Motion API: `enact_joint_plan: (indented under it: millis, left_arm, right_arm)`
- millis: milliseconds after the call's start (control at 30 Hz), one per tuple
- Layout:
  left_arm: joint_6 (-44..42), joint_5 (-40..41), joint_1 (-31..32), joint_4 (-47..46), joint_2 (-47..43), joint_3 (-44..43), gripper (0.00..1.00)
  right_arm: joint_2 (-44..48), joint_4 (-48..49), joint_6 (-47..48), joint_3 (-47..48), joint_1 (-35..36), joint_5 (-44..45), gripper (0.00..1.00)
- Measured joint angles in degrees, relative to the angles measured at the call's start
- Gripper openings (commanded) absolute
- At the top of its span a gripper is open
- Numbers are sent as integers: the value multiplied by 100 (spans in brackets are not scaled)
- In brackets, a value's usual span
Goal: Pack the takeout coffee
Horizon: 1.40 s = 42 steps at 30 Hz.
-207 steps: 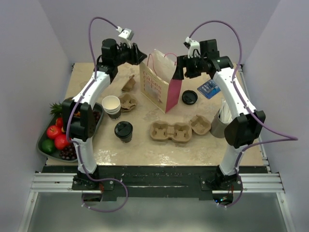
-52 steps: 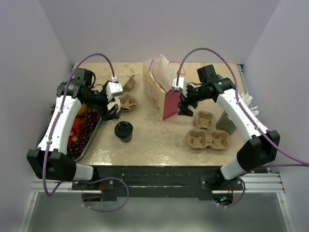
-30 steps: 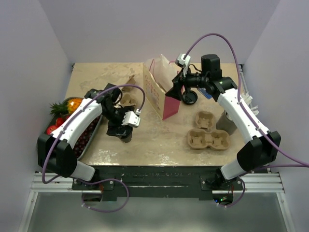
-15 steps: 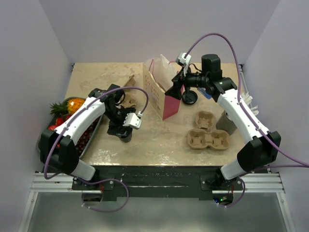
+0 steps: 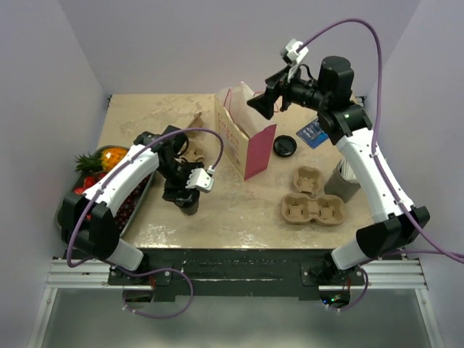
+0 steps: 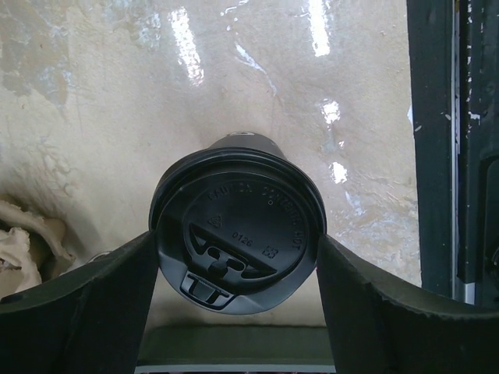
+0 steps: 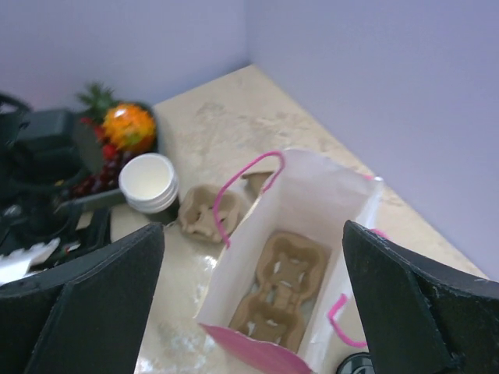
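I am gripping the takeout coffee (image 6: 234,226) with my left claw (image 6: 237,257), its fingers (image 6: 101,304) pressing both sides of the black lid. The cup is standing upright on the tabletop (image 6: 93,93), near-left of the pink-and-white bag (image 7: 249,261). My right claw (image 5: 262,104) is hanging wide open above that bag, which is holding a pulp cup carrier (image 7: 281,288)

Your left arm (image 5: 123,174) bends across the left-centre of the top view, the left gripper (image 5: 184,197) pointing straight down with its fingers (image 6: 78,312) set wide. Your right arm (image 5: 370,163) reaches high at upper right, the right gripper (image 5: 259,104) facing left, jaws fully apart.
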State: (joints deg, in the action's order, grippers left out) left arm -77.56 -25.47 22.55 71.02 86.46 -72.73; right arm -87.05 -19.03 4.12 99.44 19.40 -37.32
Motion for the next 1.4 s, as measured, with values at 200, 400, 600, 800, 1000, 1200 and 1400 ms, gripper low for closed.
enact_joint_plan:
  millis: [200,400,600,800,1000,1200,1400]
  left_arm:
    - [299,-186,4,26,-175,35,63]
    - [590,-463,7,35,-463,-4,57]
    - [839,-649,11,50,-643,-114,55]
    - [1207,-776,11,131,-763,-592,54]
    - [1755,-824,11,59,-776,-1735,52]
    - [2452,-828,-48,-284,-807,-2885,50]
    - [3101,-1150,-267,-575,-721,-4076,50]
  right_arm:
    - [-205,-116,-160,387,-4,1335,99]
    - [-837,-581,-245,514,-74,1910,95]
    - [-1517,-1130,-273,538,-120,2074,87]
    - [-1873,-1423,-343,638,-166,1939,14]
    - [-1873,-1440,-278,710,-190,1502,0]
    - [-1692,-1600,505,745,-153,1279,0]
    - [-1029,-1659,1655,208,212,1279,0]
